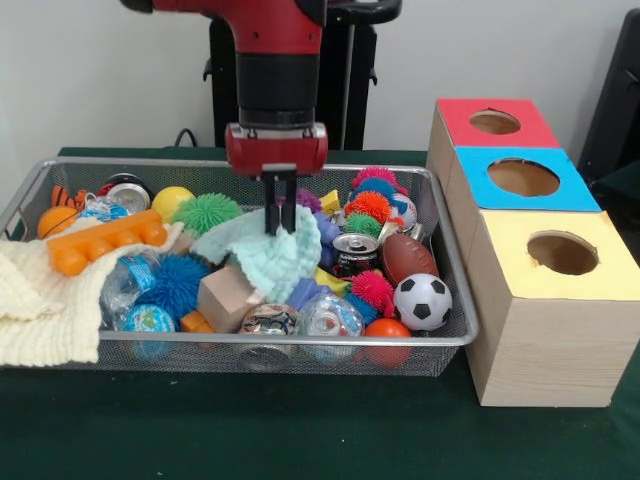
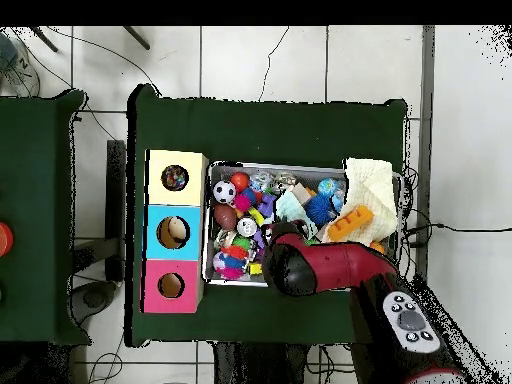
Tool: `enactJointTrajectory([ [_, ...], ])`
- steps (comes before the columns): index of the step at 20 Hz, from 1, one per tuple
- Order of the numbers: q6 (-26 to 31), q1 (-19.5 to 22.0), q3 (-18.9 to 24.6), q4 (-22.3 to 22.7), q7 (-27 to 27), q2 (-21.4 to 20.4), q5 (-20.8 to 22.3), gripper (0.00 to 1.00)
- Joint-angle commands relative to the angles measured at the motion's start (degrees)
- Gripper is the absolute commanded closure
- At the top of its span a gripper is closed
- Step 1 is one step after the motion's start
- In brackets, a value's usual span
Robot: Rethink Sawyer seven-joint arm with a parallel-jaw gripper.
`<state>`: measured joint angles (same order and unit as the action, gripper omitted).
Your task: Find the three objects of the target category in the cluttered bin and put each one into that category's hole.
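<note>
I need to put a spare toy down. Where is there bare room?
The green table in front of the mesh bin and wooden box is bare. The bin is packed; the claw sits on the mint cloth.

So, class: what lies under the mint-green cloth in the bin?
Poking out from under the mint-green cloth: a wooden block and a yellow piece. Anything beneath its middle is covered, where the end effector meets it.

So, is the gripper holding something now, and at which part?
Yes. The gripper, jaws shut, pinches the mint-green cloth near its middle, where the fabric bunches up inside the wire bin.
</note>
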<state>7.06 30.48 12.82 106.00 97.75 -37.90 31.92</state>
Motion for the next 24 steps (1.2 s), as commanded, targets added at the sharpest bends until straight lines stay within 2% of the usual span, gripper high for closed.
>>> enactJointTrajectory([
  [1, 8.1, 2.4, 6.5, 10.3, 2.3, -8.3, -3.2, 1.0],
  [9, 6.1, 3.7, 6.2, 14.2, 2.5, -10.1, -2.5, 1.0],
  [16, 1.6, 2.4, 3.6, 18.0, 6.7, -11.7, -2.4, 1.0],
  [19, 0.3, 3.3, 4.1, 21.4, 8.4, -14.3, -3.7, 1.0],
  [24, 2.3, 6.4, 7.2, 26.4, 8.5, -19.5, -7.5, 1.0],
])
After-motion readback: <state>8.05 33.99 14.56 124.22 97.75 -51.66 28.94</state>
